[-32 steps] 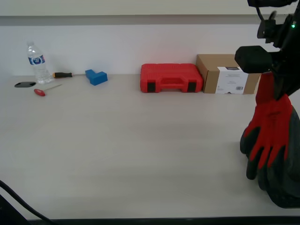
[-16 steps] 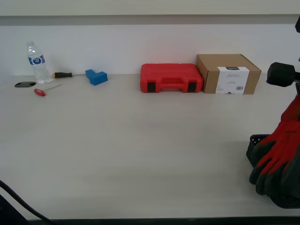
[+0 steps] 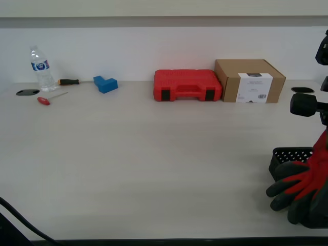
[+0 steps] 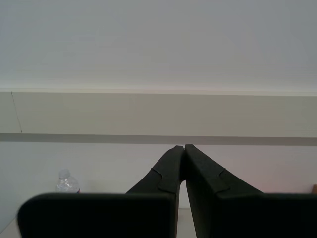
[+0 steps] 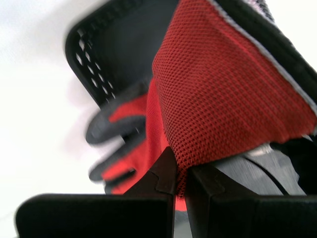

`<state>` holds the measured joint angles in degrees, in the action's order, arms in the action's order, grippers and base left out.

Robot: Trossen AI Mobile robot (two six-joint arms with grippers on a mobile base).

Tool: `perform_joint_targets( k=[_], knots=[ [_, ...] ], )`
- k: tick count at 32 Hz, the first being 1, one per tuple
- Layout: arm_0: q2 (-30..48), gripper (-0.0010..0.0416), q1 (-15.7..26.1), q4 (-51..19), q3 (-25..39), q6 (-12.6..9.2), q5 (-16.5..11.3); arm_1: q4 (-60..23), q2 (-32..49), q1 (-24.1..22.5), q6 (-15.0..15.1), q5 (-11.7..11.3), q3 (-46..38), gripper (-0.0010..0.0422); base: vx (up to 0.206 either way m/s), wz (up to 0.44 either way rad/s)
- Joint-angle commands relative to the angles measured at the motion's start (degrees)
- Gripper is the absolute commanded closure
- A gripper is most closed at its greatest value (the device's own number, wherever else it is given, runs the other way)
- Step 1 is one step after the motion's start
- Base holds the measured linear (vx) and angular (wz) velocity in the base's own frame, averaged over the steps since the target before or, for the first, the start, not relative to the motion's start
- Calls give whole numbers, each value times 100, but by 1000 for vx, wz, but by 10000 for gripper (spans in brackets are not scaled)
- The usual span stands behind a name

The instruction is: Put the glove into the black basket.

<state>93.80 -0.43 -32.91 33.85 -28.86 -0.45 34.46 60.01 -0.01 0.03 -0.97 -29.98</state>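
Table (image 3: 154, 164): glove (image 3: 300, 192) overhanging black basket (image 3: 289, 155).

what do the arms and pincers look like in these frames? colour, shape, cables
Both pincers, first and second, have matte black fingers, wedge-shaped with stepped inner faces, on a wide black bar. In the exterior view an arm shows black rounded housings at the right edge. A black cable crosses the bottom-left corner. No markings visible.

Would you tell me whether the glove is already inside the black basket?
Not yet: the glove hangs from my first gripper, its fingers draped over the black basket rim.
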Motion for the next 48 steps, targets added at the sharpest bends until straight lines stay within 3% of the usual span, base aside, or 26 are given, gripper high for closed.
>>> perform_joint_targets(
  k=[1,9,17,22,27,30,34,48],
  knots=[
    [363,407,0,251,63,90,-13,33,2,-2,0,4,-2,412,0,0],
    [920,407,0,577,433,317,-17,35,0,-2,0,4,-2,412,0,0],
    [944,398,-50,608,479,527,7,35,0,-2,0,4,-2,412,0,0],
    [944,279,-74,555,472,616,37,35,0,-2,0,4,-4,412,0,0],
    [828,233,-70,525,479,866,-20,35,0,-2,2,4,-2,412,0,0],
    [328,227,-70,732,479,1056,-83,33,0,-2,2,4,-2,412,0,0],
    [-238,233,-66,892,476,1060,-79,33,0,-2,0,4,0,412,0,0],
    [-304,236,-61,898,520,1060,-160,35,2,-2,2,2,-2,412,0,0]
  ],
)
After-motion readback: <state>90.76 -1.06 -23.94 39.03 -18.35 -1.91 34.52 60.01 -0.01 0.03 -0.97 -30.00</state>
